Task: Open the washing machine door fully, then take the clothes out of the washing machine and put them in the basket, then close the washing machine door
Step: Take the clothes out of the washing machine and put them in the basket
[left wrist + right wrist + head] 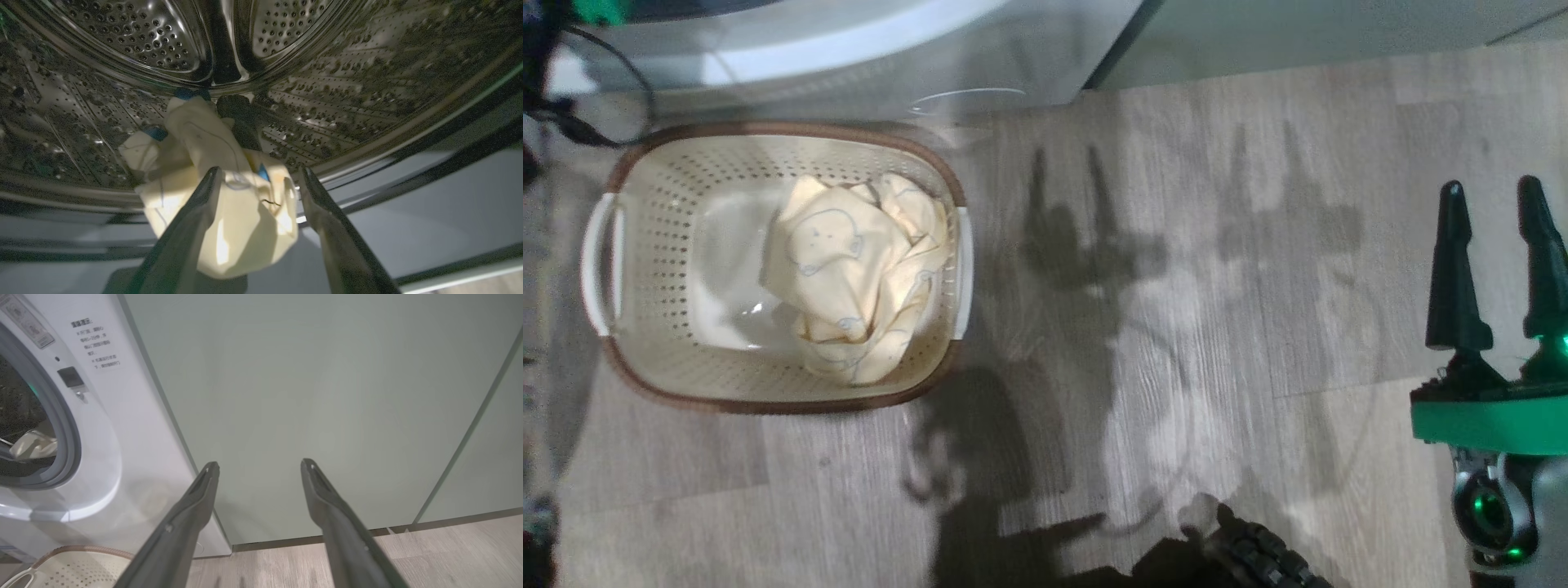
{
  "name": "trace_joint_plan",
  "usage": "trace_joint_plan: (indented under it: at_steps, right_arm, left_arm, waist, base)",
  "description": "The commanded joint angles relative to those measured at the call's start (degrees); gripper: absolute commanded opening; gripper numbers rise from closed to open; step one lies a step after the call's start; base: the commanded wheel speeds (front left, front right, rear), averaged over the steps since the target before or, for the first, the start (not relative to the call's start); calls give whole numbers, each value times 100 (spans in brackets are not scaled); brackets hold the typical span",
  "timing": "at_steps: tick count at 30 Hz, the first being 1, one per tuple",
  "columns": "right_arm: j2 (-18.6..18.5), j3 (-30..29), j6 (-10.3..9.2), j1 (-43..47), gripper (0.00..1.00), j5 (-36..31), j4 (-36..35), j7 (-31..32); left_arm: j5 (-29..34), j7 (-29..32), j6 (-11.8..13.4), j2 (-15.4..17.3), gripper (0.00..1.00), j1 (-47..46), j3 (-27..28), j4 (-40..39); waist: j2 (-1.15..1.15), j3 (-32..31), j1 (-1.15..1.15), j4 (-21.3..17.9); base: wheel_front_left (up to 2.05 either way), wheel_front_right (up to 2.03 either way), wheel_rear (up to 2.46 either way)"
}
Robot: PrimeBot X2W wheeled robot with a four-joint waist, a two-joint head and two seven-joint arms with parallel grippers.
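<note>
- Floor (1176, 343) of pale planks lies nearest, crossed by arm shadows. Over it hangs the right hand (1490, 184), fingers spread and holding nothing.
- The basket (645, 245) stands on the floor just in front of the washing machine (122, 416). One piece of the clothes (849, 278) lies crumpled toward its right side, so that much of the transfer looks done.
- Farther in, the left hand (260, 171) is at the mouth of the drum (122, 24). Its fingers are spread to either side of a second cream garment (204, 139) on the drum's lower wall. Whether they touch the cloth I cannot tell.
- The grey-rimmed mouth (71, 428) stands uncovered, so the washing machine door is judged open; how far it has swung I cannot tell.
- Left to do, by my reading: pinch this garment, carry it to the basket, check the drum for more, then shut the door.
- Beyond and to the right, a pale green cabinet (327, 396) meets the machine's side.
- In the way: the garment has to clear the mouth's lower rim. The basket sits close beneath the machine's front and may crowd the door's swing.
</note>
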Motion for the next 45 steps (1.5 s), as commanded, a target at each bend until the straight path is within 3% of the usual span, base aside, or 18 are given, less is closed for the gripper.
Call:
trace_joint_plan:
  at_steps: [1, 9, 16, 17, 18, 19, 24, 29, 37, 45]
  right_arm:
    - [-22, 118, 8, -19, 100, 61, -153, -37]
    - [-22, 237, 8, -33, 100, 249, -108, -37]
    - [-22, 274, 8, -42, 100, 315, -85, -37]
    - [-22, 275, 8, -46, 100, 324, -86, -37]
    - [-22, 274, 8, -51, 100, 340, -88, -37]
    - [-22, 274, 8, -55, 100, 352, -89, -37]
    - [-22, 280, 8, -97, 100, 404, -110, -37]
    - [-22, 263, 8, -125, 100, 417, -110, -37]
    - [-22, 100, 8, -95, 100, 302, -154, -37]
    - [-21, -72, 8, -5, 100, 38, -257, -37]
  left_arm:
    - [68, 69, 5, 370, 100, -213, 74, -143]
    - [450, 751, 91, 757, 100, -632, -220, 273]
    - [635, 1439, 355, 847, 100, -692, -350, 477]
    - [603, 1526, 363, 828, 80, -687, -341, 481]
    - [579, 1580, 370, 813, 27, -680, -337, 470]
    - [572, 1607, 372, 814, 0, -675, -345, 445]
    - [419, 1663, 325, 801, 0, -616, -301, 341]
    - [273, 1348, 305, 763, 0, -538, -231, 114]
    - [-152, 28, 396, 433, 0, 42, 62, -657]
    - [-484, -1641, 519, -94, 0, 1078, 312, -1853]
  waist:
    - [0, 48, 0, -90]
    - [0, 88, 0, -275]
    - [0, 81, 0, -338]
    - [0, 85, 0, -342]
    - [0, 87, 0, -343]
    - [0, 92, 0, -344]
    - [0, 111, 0, -340]
    - [0, 104, 0, -309]
    - [0, -27, 0, -97]
    - [0, -180, 0, 266]
  base:
    - [0, 0, 0]
    - [0, 0, 0]
    - [0, 0, 0]
    - [0, 0, 0]
    - [0, 0, 0]
    - [0, 0, 0]
    - [0, 0, 0]
    - [0, 0, 0]
    - [0, 0, 0]
    - [0, 0, 0]
